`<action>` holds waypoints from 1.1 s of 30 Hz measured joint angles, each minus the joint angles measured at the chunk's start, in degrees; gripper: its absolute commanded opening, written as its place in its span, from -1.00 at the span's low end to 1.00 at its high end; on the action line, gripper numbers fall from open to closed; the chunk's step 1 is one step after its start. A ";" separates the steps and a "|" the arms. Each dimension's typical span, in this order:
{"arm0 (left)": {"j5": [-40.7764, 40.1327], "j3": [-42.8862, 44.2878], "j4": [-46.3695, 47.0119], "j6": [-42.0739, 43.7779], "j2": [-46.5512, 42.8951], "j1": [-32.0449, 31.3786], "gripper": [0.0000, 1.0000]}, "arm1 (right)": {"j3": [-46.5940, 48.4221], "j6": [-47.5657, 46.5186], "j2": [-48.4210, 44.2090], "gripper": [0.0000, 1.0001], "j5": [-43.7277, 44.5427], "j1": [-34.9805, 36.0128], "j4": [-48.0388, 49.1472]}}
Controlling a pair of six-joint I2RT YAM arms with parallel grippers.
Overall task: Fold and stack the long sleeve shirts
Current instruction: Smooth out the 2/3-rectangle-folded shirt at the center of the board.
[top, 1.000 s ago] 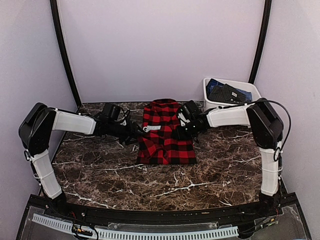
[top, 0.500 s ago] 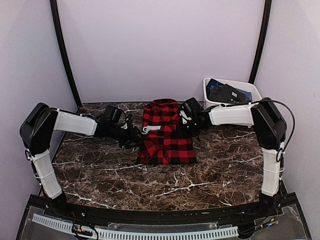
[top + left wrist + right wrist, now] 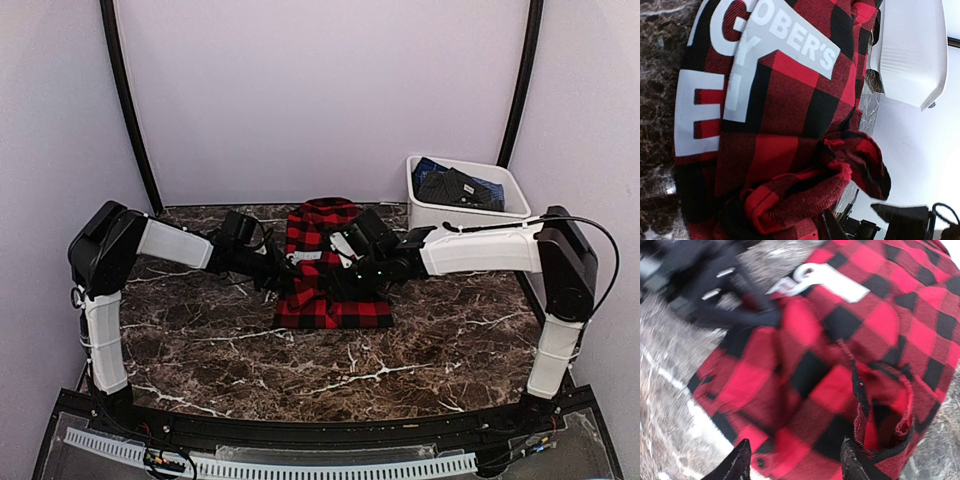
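Two arms are crowding the check shirt right now. It sits in the middle of the marble table, already down to a compact rectangle with the white printed lettering facing up. We'd call this mid-fold: the sleeves look tucked in, and one more fold seems to be getting set up.

The right gripper hangs over the right half of the shirt with its fingers spread wide and nothing between them. The left gripper is at the left edge, right by the lettering. Its own wrist view shows cloth up close, with a bunched ridge of flannel at the bottom. We can't see the fingers there, so we can't tell whether it has a pinch or not.

Our guess for the next move is that the right side drops and pinches its edge. Then both carry the cloth over together, keeping the layers from sliding, since flannel is floppy.

Compared with a second ago, both grippers have moved inward from the outer edges. The right arm is stretched much further left across the cloth, and the left shoulder has swung in too. The near hem hasn't budged, and the far part looks unchanged.

Far right, the white tub holds some dark cloth.
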 measured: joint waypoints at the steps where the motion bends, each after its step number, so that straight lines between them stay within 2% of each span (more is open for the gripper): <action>1: 0.11 0.00 0.39 -0.66 0.42 0.17 -0.52 | -0.39 -0.68 -0.26 0.26 0.74 1.38 0.07; 3: 0.22 0.00 0.57 -1.77 0.94 0.20 -0.52 | -1.05 -1.97 -0.76 0.35 2.36 3.43 0.20; 6: 0.42 0.02 0.87 -2.67 1.14 0.20 -0.52 | -1.09 -2.29 -0.81 0.33 5.57 4.07 0.28; 11: 0.74 0.24 1.27 -3.52 1.14 0.20 -0.52 | -0.98 -0.11 -0.15 0.33 6.75 -2.03 0.07; 17: 0.92 0.24 1.75 -3.56 1.14 0.20 -0.52 | 0.74 2.54 3.98 0.37 0.24 -14.05 0.55; 23: 1.05 0.24 1.75 -3.54 1.14 0.31 -0.52 | 3.34 3.93 5.66 0.41 -8.76 -17.75 1.36; 27: 1.18 0.24 1.75 -3.54 1.14 0.31 -0.54 | 3.61 4.02 5.62 0.28 -11.98 -17.77 2.08; 33: 1.25 0.26 1.75 -3.48 1.14 0.35 -0.64 | 2.32 4.44 3.63 0.09 -9.88 -16.96 1.84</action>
